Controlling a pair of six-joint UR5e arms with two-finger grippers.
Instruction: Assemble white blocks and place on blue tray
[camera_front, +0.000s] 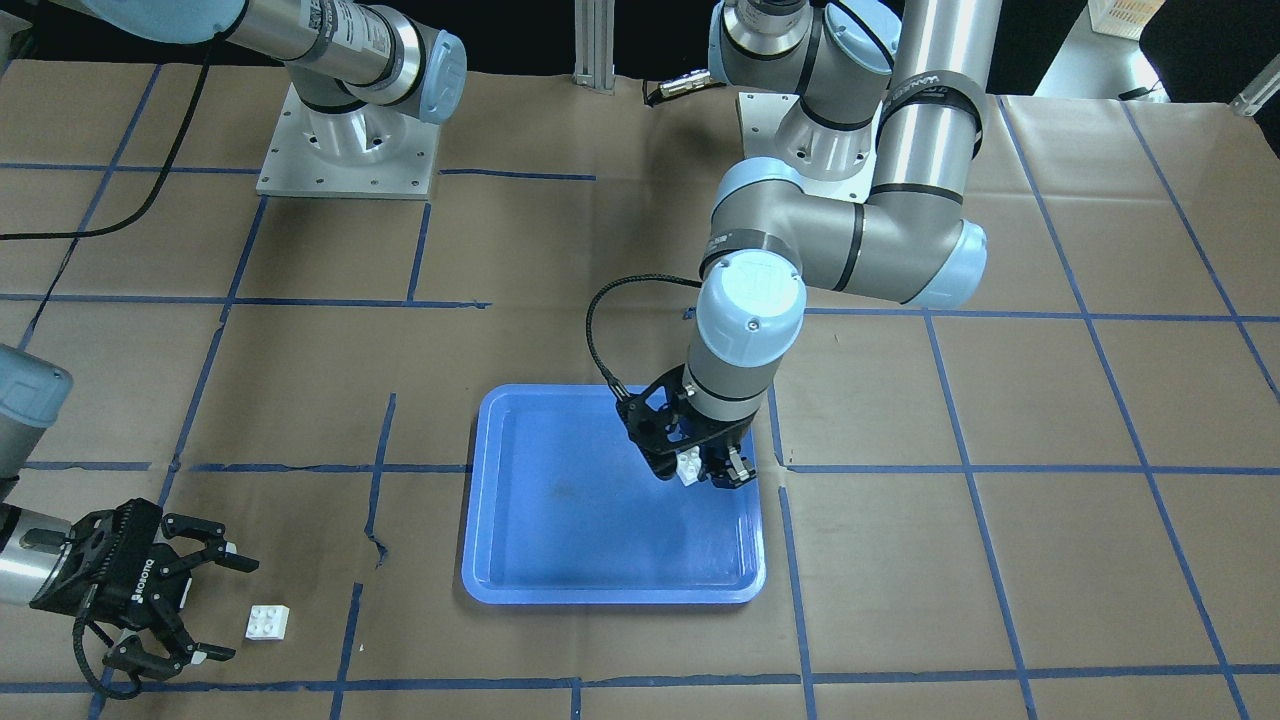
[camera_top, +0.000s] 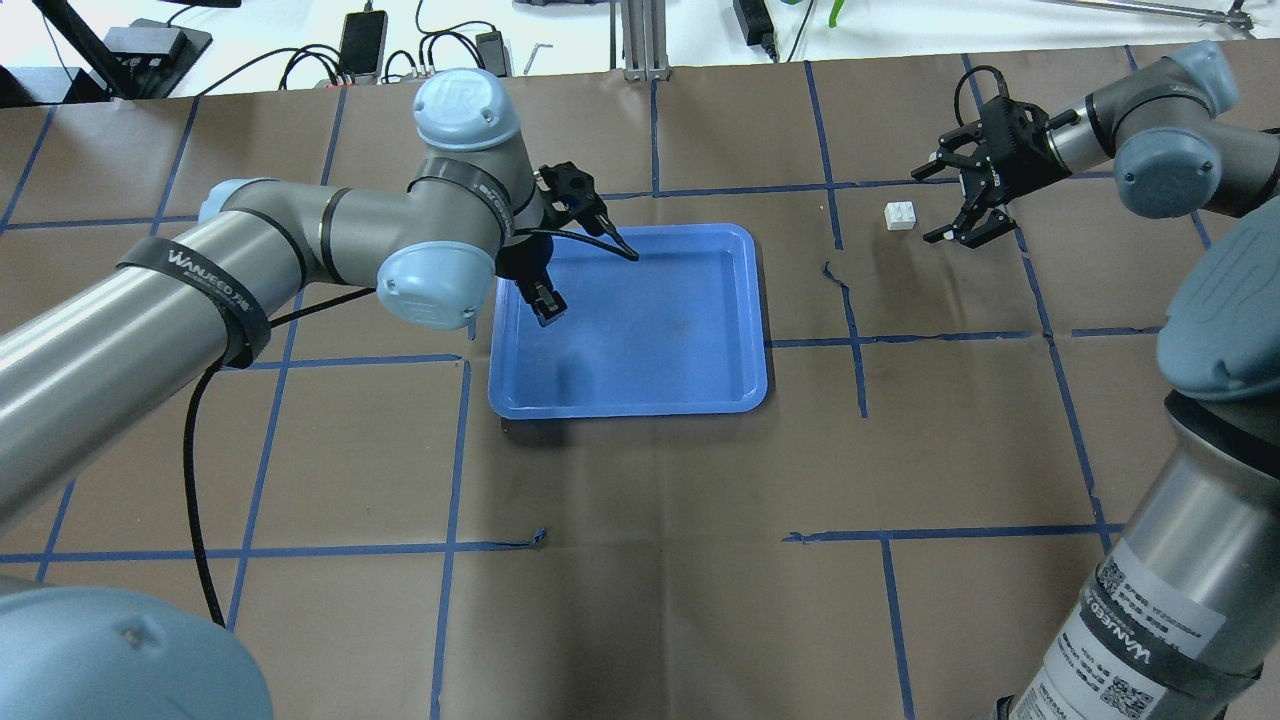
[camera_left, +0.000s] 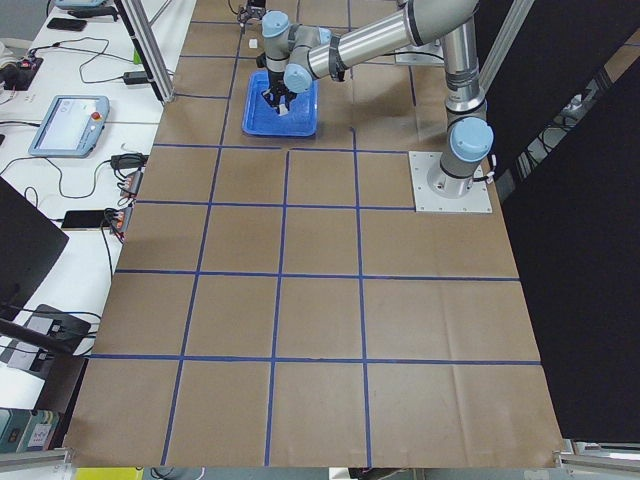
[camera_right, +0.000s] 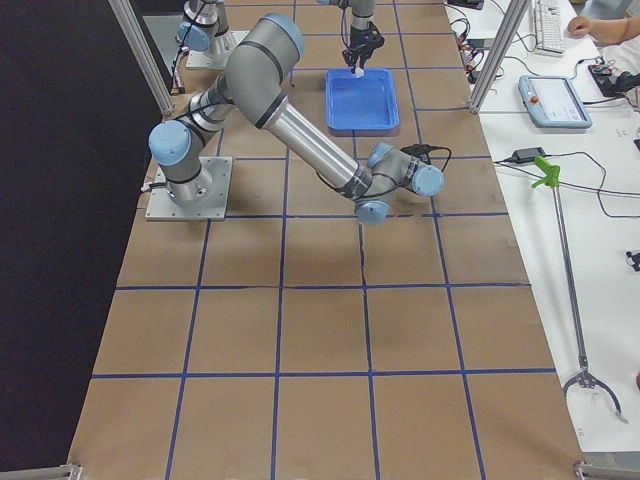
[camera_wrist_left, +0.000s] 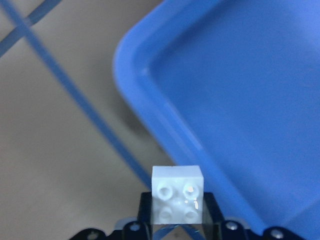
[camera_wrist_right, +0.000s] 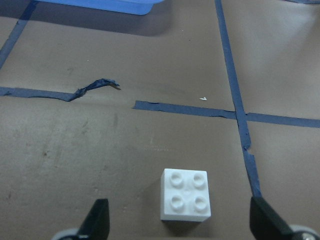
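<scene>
The left arm (camera_top: 150, 290) fills the overhead view's foreground and reaches forward across the table (camera_top: 650, 480), which is covered in brown paper and ruled into squares by blue tape (camera_top: 350, 549). The right arm (camera_top: 1190, 520) rises on the other side and bends out toward the table's far right.

The tray (camera_front: 560, 520) lies flat near the middle of the table, its bottom scuffed.

The left gripper (camera_front: 700, 470) points down over the tray's edge on the robot's left. Its fingers are clamped on one block (camera_wrist_left: 177, 192), studs facing the wrist camera. That block hangs in the air above the rim. I cannot tell how high.

The right gripper (camera_top: 925, 207) lies low over the paper, well apart from the tray, with its fingers (camera_wrist_right: 97, 222) spread wide and holding nothing. The second block (camera_wrist_right: 185, 195) sits on the paper just ahead of the fingertips, studs up, touched by neither finger. A torn, curled bit of tape (camera_wrist_right: 95, 87) lies beyond it, toward the tray.
</scene>
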